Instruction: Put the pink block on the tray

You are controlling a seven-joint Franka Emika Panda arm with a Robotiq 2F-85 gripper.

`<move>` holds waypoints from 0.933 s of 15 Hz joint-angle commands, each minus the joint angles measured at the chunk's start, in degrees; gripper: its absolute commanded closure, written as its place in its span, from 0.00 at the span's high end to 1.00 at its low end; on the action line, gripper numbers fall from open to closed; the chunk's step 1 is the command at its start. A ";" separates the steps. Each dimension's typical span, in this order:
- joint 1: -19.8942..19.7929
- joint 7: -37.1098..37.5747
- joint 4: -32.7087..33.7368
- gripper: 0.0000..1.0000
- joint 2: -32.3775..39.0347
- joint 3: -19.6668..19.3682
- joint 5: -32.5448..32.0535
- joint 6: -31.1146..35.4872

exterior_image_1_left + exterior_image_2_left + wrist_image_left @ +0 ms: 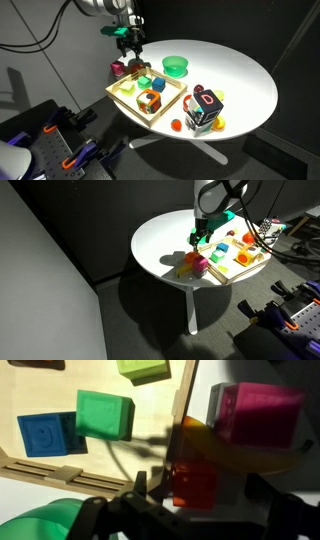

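The pink block lies on the white table just outside the tray's rim, next to a small orange-red block and a yellow piece. In both exterior views the pink block sits beside the pale wooden tray. My gripper hovers above these blocks. It is open, and its fingers straddle the orange-red block from above. The pink block is off to one side of the jaws.
The tray holds green blocks and a blue block, among others. A round green bowl stands behind the tray. A larger multicoloured letter cube stands near the table's front edge.
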 commanded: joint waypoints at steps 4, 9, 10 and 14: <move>2.91 4.98 1.37 1.00 1.02 0.50 -0.24 0.57; 3.32 3.72 1.43 1.00 0.95 2.20 0.86 -3.42; 3.34 3.76 1.43 1.00 1.01 2.47 0.97 -4.31; 3.36 3.70 1.34 1.00 1.15 3.46 1.24 -7.50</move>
